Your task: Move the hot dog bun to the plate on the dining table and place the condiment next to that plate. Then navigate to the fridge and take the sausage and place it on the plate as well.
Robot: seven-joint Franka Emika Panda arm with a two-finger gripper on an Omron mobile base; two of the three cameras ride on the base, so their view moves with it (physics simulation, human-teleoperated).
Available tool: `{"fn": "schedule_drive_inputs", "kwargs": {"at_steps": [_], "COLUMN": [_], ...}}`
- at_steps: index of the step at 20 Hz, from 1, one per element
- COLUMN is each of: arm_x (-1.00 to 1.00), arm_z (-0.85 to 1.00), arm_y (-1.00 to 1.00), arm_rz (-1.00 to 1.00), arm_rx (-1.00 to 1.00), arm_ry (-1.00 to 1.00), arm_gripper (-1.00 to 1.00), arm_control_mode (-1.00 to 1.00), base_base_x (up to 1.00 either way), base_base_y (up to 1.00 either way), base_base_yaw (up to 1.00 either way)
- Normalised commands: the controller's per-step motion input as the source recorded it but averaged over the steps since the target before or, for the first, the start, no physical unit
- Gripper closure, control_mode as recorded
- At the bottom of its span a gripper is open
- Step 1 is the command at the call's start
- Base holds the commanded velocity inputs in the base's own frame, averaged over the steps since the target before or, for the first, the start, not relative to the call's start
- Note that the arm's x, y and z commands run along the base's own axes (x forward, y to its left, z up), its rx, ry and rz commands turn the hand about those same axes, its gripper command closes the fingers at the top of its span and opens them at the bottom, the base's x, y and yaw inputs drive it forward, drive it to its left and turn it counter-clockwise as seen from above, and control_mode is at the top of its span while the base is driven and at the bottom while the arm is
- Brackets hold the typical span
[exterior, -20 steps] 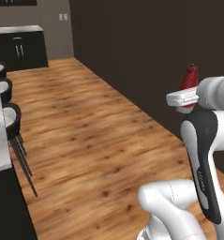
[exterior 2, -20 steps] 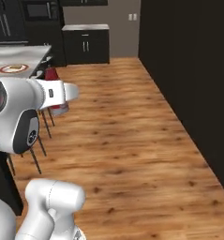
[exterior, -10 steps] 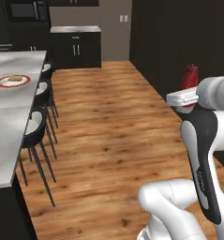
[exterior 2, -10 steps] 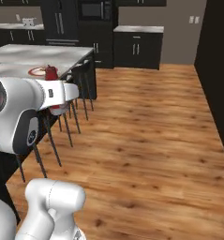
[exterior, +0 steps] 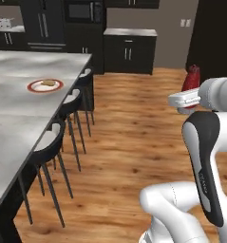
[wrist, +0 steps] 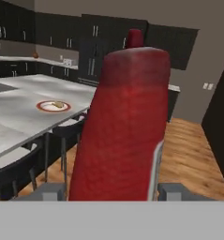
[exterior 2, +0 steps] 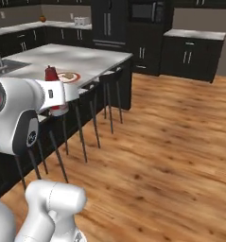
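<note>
Pincer clamped on upright condiment, arm raised over wood floor beside dining table.

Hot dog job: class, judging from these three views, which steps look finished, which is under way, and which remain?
Done: the hot dog bun lies on the plate on the dining table. In hand: the condiment sits upright in the hand, held away from the table beside the stools. Left: setting the bottle down next to the plate, then driving to the fridge for the sausage.
</note>
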Motion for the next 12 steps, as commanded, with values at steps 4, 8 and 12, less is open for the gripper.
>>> {"fn": "schedule_drive_inputs", "kwargs": {"at_steps": [4,8,12], "arm_x": [0.0,0.0,0.0], "arm_z": [0.0,0.0,0.0], "arm_y": [0.0,0.0,0.0], "arm_rz": [0.0,0.0,0.0], "arm_rx": [0.0,0.0,0.0], "arm_ry": [0.0,0.0,0.0], "arm_gripper": [1.0,1.0,1.0], "arm_control_mode": [1.0,1.0,1.0], "base_base_x": [0.81,0.75,0.76], "base_base_y": [-0.72,-0.77,-0.75], "base_base_yaw": [0.46,0.45,0.45]}}
